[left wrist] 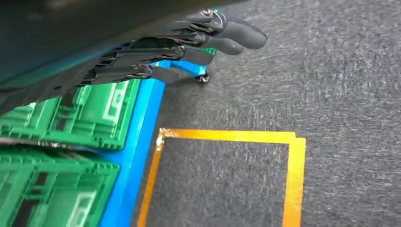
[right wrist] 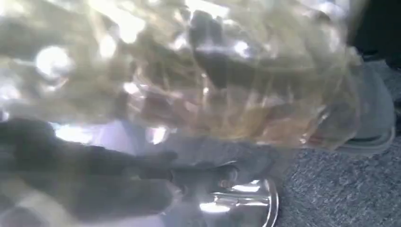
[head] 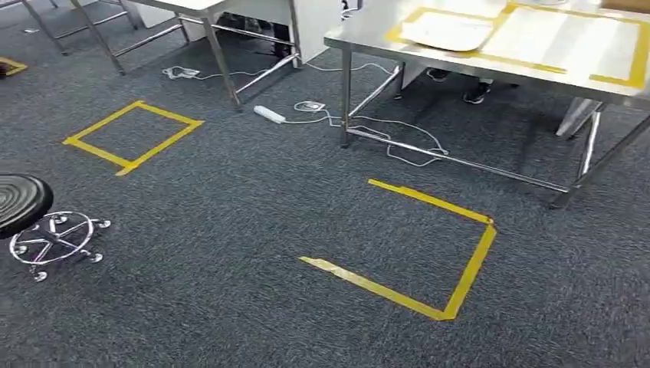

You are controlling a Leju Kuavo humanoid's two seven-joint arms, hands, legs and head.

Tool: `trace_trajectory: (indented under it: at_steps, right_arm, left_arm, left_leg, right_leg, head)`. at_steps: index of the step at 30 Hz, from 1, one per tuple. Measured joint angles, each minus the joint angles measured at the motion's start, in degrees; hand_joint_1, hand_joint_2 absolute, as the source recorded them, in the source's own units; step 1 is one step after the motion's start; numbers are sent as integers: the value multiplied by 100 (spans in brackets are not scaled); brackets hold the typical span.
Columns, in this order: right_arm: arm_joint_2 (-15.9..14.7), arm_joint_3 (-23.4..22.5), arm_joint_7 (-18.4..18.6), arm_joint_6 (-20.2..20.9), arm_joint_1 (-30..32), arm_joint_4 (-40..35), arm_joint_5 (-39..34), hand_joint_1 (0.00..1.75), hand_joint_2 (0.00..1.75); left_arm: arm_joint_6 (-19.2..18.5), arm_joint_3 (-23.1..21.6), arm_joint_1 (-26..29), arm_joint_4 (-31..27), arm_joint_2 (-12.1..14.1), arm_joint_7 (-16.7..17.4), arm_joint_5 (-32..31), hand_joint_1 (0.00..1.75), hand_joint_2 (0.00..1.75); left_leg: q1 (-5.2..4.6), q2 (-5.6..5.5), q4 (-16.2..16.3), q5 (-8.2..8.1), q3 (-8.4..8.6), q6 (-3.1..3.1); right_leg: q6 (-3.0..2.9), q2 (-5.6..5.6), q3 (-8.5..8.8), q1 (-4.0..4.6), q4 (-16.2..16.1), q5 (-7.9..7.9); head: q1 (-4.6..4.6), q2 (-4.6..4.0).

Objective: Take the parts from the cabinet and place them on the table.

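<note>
The right hand holds a crinkled clear bag of parts low beside the body, the left hand hangs empty with fingers straight, and the desk lies ahead to the right.

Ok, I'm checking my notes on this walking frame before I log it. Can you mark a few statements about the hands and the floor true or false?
1. The left hand holds nothing, its fingers stretched out. True.
2. The green crates sit on a red cart. False: the cart is blue.
3. A black stool stands on the carpet. True.
4. The steel table has no tape on it. False: yellow tape outlines areas on its top.
5. The right hand holds a crinkled clear plastic bag. True, though the right wrist view is blurred.
</note>
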Motion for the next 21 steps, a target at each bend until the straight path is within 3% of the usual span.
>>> trace_trajectory:
  at_steps: [1, 2, 3, 4, 5, 6, 7, 10, 11, 12, 14, 15, 16, 17, 18, 19, 20, 21]
  right_arm:
    - [0, 0, 0, 0, 3, -2, -4, 0, 0]
    - [0, 0, 0, 0, 4, -11, -22, 0, 0]
    - [-2, 0, 0, 0, 4, -22, -48, 0, 0]
    - [-9, -2, 0, 2, 3, -31, -81, 0, 0]
    - [-46, -4, 0, 11, 4, -31, -87, 0, 0]
    - [-77, -4, 0, 26, 16, -35, -94, 0, 0]
    - [-113, -4, 0, 44, 14, -48, -98, 0, 0]
    - [-181, -20, 0, 98, -24, -52, -109, 0, 0]
    - [-214, -33, 0, 127, -23, -52, -111, 0, 0]
    - [-219, -37, 0, 146, -18, -52, -114, 0, 0]
    - [-247, -39, -2, 175, 26, -52, -116, 0, 0]
    - [-251, -44, -2, 177, 46, -52, -116, 0, 0]
    - [-254, -63, -2, 170, 76, -52, -116, 0, 0]
    - [-269, -94, -2, 149, 109, -63, -116, 0, 0]
    - [-286, -112, 4, 140, 132, -81, -116, 0, 0]
    - [-315, -140, 4, 133, 153, -105, -116, 0, 0]
    - [-363, -155, 4, 133, 173, -114, -116, 0, 0]
    - [-396, -168, 0, 136, 183, -127, -118, 0, 0]
  left_arm:
    - [0, -4, 0, 2, 0, -24, 31, 0, 0]
    - [0, -9, 0, 18, 0, -59, 50, 0, 0]
    - [0, -15, -16, 43, 0, -102, 89, 0, 0]
    - [0, -28, -38, 72, -2, -140, 123, 0, 0]
    - [0, -52, -77, 94, -26, -166, 151, 0, 0]
    - [0, -92, -145, 118, -26, -184, 179, 0, 0]
    - [0, -129, -204, 146, -43, -206, 229, 0, 0]
    - [0, -273, -233, 256, -66, -313, 396, 0, 0]
    - [0, -300, -233, 282, -66, -334, 431, 0, 0]
    - [0, -324, -264, 302, -66, -358, 452, 0, 0]
    - [0, -440, -405, 398, -76, -448, 590, 0, 0]
    - [0, -510, -468, 455, -81, -525, 707, 0, 0]
    - [0, -615, -515, 523, -79, -621, 859, 0, 0]
    - [0, -729, -579, 605, -76, -729, 1063, 0, 0]
    - [0, -842, -645, 687, -74, -820, 1249, 0, 0]
    - [0, -976, -720, 762, -74, -915, 1398, 0, 0]
    - [0, -1093, -790, 820, -92, -982, 1493, 0, 0]
    - [0, -1216, -881, 879, -109, -1019, 1574, 0, 0]
  left_leg:
    - [27, 7, 54, 60, -21, -26]
    - [48, 20, -141, 239, 84, -48]
    - [66, 49, -532, 474, 294, -69]
    - [87, 143, -1097, 738, 615, -88]
    - [98, 396, -1524, 842, 860, -106]
    - [28, 440, -1670, 766, 893, -54]
    - [37, 374, -1637, 783, 866, 46]
    - [11, 237, -1666, 798, 861, 181]
    - [23, 206, -1671, 814, 855, 219]
    - [19, 167, -1671, 820, 840, 242]
    - [-22, 29, -1668, 838, 794, 295]
    - [-44, -47, -1667, 842, 786, 305]
    - [-65, -116, -1667, 840, 793, 313]
    - [-86, -189, -1667, 836, 807, 321]
    - [-106, -262, -1667, 836, 825, 328]
    - [-127, -332, -1667, 834, 848, 329]
    - [-104, -386, -1669, 833, 830, 330]
    - [-162, -434, -1638, 827, 821, 317]
  right_leg:
    - [17, -73, 7, -6, 0, -12]
    - [33, -134, 16, -15, 0, -25]
    - [55, -188, 34, -29, 1, -39]
    - [92, -253, 73, -50, 2, -62]
    - [155, -303, 111, -27, 11, -95]
    - [223, -338, 102, -6, 60, -147]
    - [251, -383, 121, -1, 47, -141]
    - [331, -515, 249, -39, 10, -160]
    - [365, -238, 177, -52, 108, -278]
    - [356, -17, 44, -59, 398, -477]
    - [327, 132, -472, -45, 1428, -925]
    - [303, 159, -708, -31, 1842, -1017]
    - [266, 171, -811, -8, 1944, -940]
    - [214, 186, -767, 14, 1768, -719]
    - [163, 198, -630, 40, 1385, -440]
    - [91, 283, -420, 73, 854, -124]
    - [3, 539, -249, 109, 398, 98]
    - [-69, 709, -215, 82, 261, 46]
  head:
    - [-2, 0]
    - [2, 0]
    - [-2, 0]
    - [-2, 0]
    - [-13, 0]
    - [-48, 0]
    - [-9, 0]
    - [7, 0]
    - [20, 0]
    - [31, 0]
    - [46, 0]
    - [46, 0]
    - [46, 0]
    - [50, 0]
    - [48, 0]
    - [48, 0]
    - [44, 0]
    - [31, 0]
